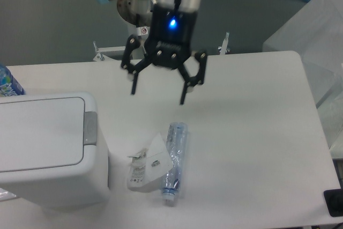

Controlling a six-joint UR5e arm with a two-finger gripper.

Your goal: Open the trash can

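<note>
Smooth white plastic trash can (43, 148)

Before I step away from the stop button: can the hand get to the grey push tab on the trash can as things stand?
Probably yes. The hand hangs open above bare table, and the grey push tab on the trash can faces up, uncovered. The crushed bottle and wrapper lie off to the side.
</note>
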